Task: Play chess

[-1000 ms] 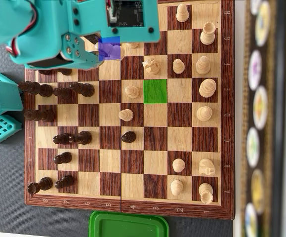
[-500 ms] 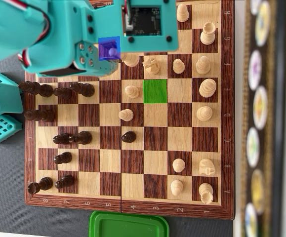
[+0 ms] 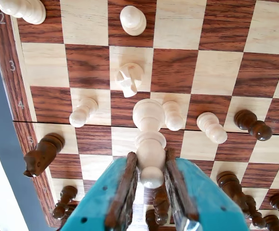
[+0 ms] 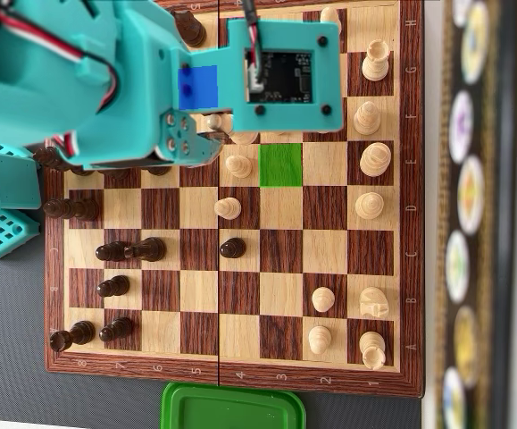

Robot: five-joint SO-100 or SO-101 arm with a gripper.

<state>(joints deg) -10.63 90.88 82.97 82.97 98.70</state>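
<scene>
My teal gripper (image 3: 150, 159) is shut on a tall white chess piece (image 3: 149, 137), with its brown pads against the piece's body. The piece's round base points at the row 4 squares of the wooden chessboard (image 3: 175, 70). I cannot tell whether the base touches the board. In the overhead view the arm and its wrist camera module (image 4: 280, 76) cover the board's upper left, partly hiding the gripper and the held piece. A green patch (image 4: 280, 165) marks one board square, and a blue patch (image 4: 197, 87) lies over the arm.
Around the held piece stand a white knight (image 3: 129, 79), white pawns (image 3: 83, 112) (image 3: 173, 115) (image 3: 211, 127), a dark pawn (image 3: 252, 124) and a dark knight (image 3: 43, 154). More dark pieces (image 3: 235, 187) stand near the jaws. A green lid (image 4: 231, 407) lies below the board (image 4: 280, 250).
</scene>
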